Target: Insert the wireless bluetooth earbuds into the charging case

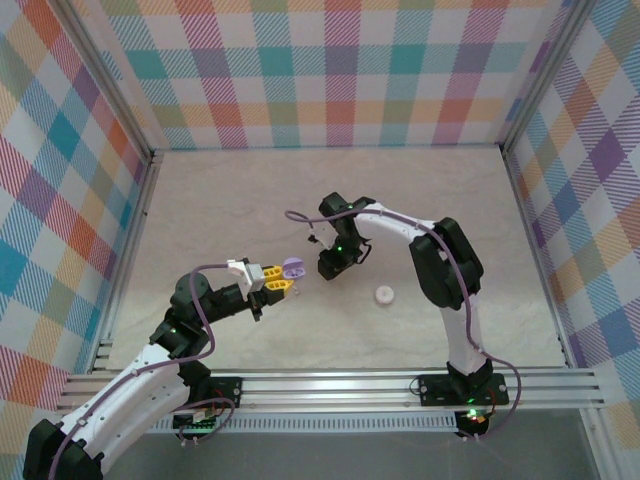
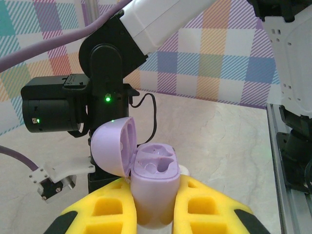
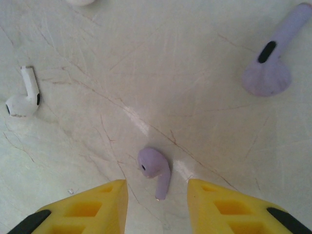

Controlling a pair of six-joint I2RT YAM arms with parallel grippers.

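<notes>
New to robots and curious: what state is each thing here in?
purple charging case: lid open, slots empty
left pincer: shut on the case
right pincer: open, above one earbud
near purple earbud: loose on table, between pincer fingers
far purple earbud: loose on table
white earbud: loose on table
white round case: on table, lid unclear

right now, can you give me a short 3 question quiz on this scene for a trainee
1. True or false: the purple charging case held by the left gripper has its lid open.
2. The earbud closest to the right gripper's open fingers is: A) white B) purple C) black
3. How many earbuds lie on the table in the right wrist view?
Key: 1 true; 2 B; 3 three, counting a second purple earbud and a white earbud.
</notes>
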